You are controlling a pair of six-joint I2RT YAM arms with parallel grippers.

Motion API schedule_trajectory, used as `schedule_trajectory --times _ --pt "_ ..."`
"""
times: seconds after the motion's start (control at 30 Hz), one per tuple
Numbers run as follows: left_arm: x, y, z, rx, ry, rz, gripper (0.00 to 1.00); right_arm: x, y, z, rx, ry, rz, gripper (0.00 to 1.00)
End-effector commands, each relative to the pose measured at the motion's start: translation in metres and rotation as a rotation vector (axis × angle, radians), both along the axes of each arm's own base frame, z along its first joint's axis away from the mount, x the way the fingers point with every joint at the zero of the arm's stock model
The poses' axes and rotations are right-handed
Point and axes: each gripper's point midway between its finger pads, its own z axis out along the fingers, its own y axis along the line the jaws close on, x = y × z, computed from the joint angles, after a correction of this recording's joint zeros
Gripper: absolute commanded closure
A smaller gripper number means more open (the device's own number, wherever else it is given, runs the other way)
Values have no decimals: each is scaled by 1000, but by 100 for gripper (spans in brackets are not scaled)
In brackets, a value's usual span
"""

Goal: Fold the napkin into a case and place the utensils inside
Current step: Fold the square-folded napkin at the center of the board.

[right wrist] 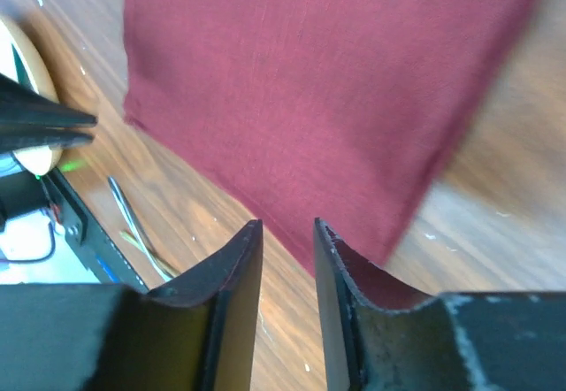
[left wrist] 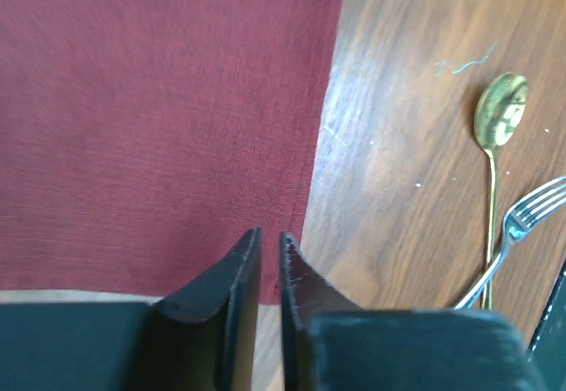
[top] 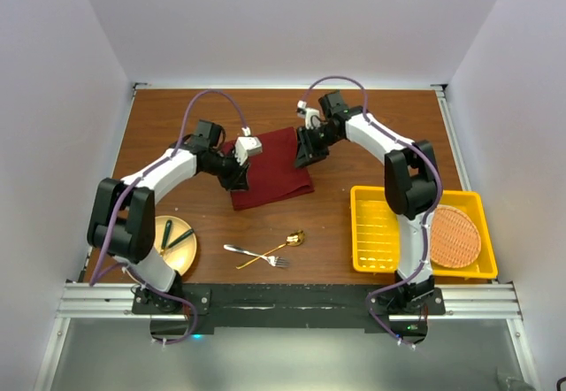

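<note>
The maroon napkin [top: 270, 170] [left wrist: 159, 117] [right wrist: 301, 90] lies flat as a folded rectangle in the middle of the wooden table. Over its left edge, close to the near corner, my left gripper [top: 240, 177] [left wrist: 270, 236] has its jaws a narrow gap apart with nothing between them. My right gripper [top: 307, 157] [right wrist: 287, 225] is open just above the napkin's right edge and holds nothing. The gold spoon [top: 294, 239] [left wrist: 500, 112] and the silver fork [top: 248, 252] [left wrist: 531, 210] lie crossed on the table in front of the napkin.
A yellow basket [top: 376, 232] at the front right holds a round orange woven mat [top: 455, 234]. A tan plate [top: 184, 251] with green-handled cutlery [top: 166, 232] sits at the front left. White walls enclose the table.
</note>
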Motion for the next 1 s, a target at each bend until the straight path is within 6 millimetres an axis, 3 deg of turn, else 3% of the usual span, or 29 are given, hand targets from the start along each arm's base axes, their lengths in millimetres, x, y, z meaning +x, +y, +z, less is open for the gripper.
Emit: schedule_trajectory --times 0.0,0.27,0.4,0.5,0.53,0.6,0.63,0.73,0.77,0.83,0.87,0.9,0.93,0.97 --pt "5 0 -19 5 74 76 87 -21 6 -15 21 32 32 69" --pt "-11 14 -55 91 172 98 91 -52 -21 -66 -78 128 14 69" --pt "-17 22 -62 128 173 85 89 -70 -26 -76 -66 200 -7 69" --pt "-13 23 -55 130 143 59 82 -71 -17 -63 1 210 -12 63" --pt "-10 22 -48 118 123 54 80 -68 -9 -50 52 203 -8 61" --pt "0 12 -17 51 42 24 73 -56 2 -23 115 152 -4 56" --pt "5 9 -3 26 2 15 70 -49 8 1 162 100 4 54" --pt "27 -3 64 -71 -192 21 55 -21 19 68 243 -102 26 36" --pt "37 -5 99 -114 -301 49 50 -7 21 92 252 -191 22 31" --pt "51 -3 137 -141 -428 112 35 11 24 130 279 -360 30 21" --pt "58 -3 171 -191 -530 147 28 22 22 155 277 -464 14 18" --pt "60 -3 184 -210 -573 163 13 30 21 169 276 -527 10 14" --pt "67 2 195 -217 -612 217 10 40 21 186 292 -622 13 3" --pt "72 0 217 -275 -665 252 6 47 20 201 295 -685 -12 2"
